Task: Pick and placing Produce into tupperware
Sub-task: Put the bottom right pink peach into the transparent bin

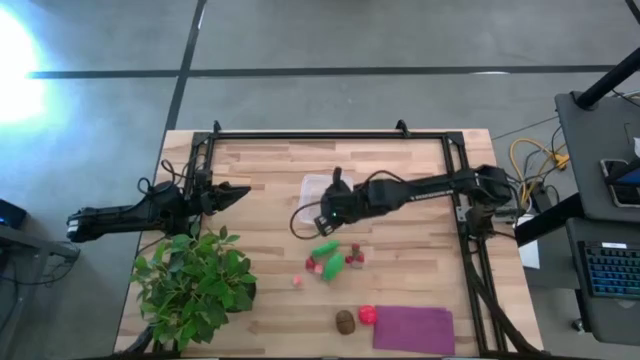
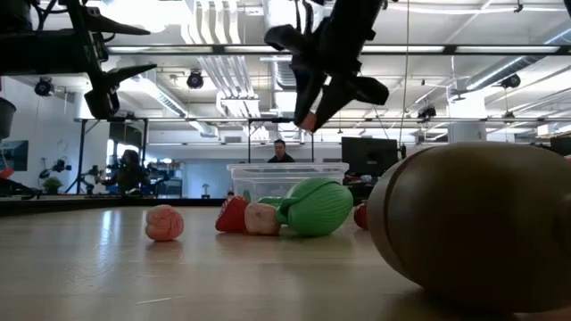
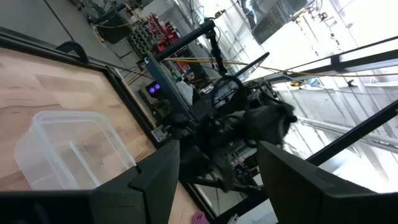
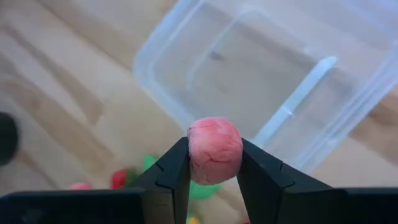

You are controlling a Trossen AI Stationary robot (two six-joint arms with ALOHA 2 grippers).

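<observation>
Gripping a pink fruit (image 4: 214, 150), the right hand (image 4: 214, 163) hangs above the wooden table (image 1: 400, 160).

A lab or workshop: bare ceiling ducts (image 2: 214, 36), strip lights, a polished concrete floor (image 1: 330, 35), desks with monitors (image 2: 366, 153), and a metal-framed wooden table (image 1: 270, 160).

I read strong glare at the upper left of the high view, washing out the floor. In the low view, ceiling lights (image 2: 214, 18) backlight the arms into silhouettes, and the brown ball (image 2: 473, 227) at lower right is blurred. The left wrist view blooms white at upper right.
</observation>
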